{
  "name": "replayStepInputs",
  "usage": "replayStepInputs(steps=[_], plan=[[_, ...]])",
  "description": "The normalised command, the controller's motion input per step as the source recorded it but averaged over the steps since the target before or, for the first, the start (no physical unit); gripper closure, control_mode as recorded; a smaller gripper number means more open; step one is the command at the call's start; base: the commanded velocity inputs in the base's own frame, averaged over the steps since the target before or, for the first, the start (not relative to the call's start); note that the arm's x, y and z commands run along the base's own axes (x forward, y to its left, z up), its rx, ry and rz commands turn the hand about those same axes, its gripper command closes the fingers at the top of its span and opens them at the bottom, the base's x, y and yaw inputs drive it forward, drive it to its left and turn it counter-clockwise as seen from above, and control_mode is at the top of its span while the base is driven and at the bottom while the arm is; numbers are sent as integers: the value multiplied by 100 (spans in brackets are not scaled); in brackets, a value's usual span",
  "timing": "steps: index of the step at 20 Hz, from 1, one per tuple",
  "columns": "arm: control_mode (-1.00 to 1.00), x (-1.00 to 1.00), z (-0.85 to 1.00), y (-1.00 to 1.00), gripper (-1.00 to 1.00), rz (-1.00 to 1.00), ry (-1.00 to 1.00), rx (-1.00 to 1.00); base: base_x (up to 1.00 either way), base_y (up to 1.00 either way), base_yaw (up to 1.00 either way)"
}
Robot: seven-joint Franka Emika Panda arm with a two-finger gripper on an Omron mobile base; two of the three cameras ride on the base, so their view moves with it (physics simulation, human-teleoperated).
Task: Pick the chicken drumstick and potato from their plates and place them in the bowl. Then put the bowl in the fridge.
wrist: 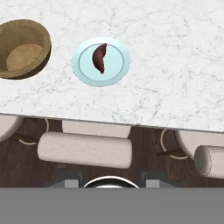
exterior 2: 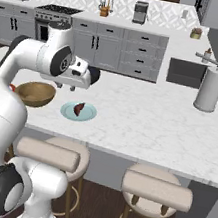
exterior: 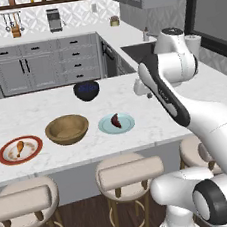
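potato: dark reddish-brown
potato's plate: plain pale blue
chicken drumstick: golden-orange, with a pale bone end
drumstick's plate: white centre, broad red-orange rim
wooden bowl: light brown
small bowl: dark blue-black
counter: white marble with faint grey veining
stools: beige cushions, brown wooden legs
floor: dark brown wood grain
cabinets: grey, with black handles
backsplash: white-and-grey geometric pattern

We see the drumstick on the red-rimmed plate far left, empty wooden bowl in the middle, dark potato lying on the pale blue plate right.
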Motion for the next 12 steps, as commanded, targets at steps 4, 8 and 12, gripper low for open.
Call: replayStepInputs(steps=[4, 8, 12], plan=[[-100, -24, -1, 4, -100, 1, -1, 0, 0, 0, 0], [-100, -1, -55, 46, -100, 1, 0, 1, 0, 0, 0], [-100, 29, -70, 13, -100, 1, 0, 12, 0, 0, 0]])
